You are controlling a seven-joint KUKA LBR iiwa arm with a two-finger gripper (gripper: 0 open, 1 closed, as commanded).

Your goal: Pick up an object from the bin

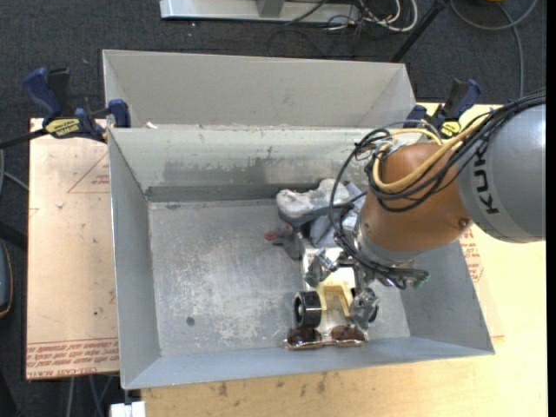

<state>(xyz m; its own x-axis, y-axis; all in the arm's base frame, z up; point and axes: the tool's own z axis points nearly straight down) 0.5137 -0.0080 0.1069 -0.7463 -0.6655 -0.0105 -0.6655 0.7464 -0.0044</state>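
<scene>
Lying near the front wall of the bin, a cream block beside a black round piece is overhung by the gripper, whose state cannot be told. The block is judged light and stiff, and its flat sides are best gripped.

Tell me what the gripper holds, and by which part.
Cannot be told. The gripper sits low over a cream block beside a black round piece near the front of the bin, but no hold on either can be made out.
</scene>
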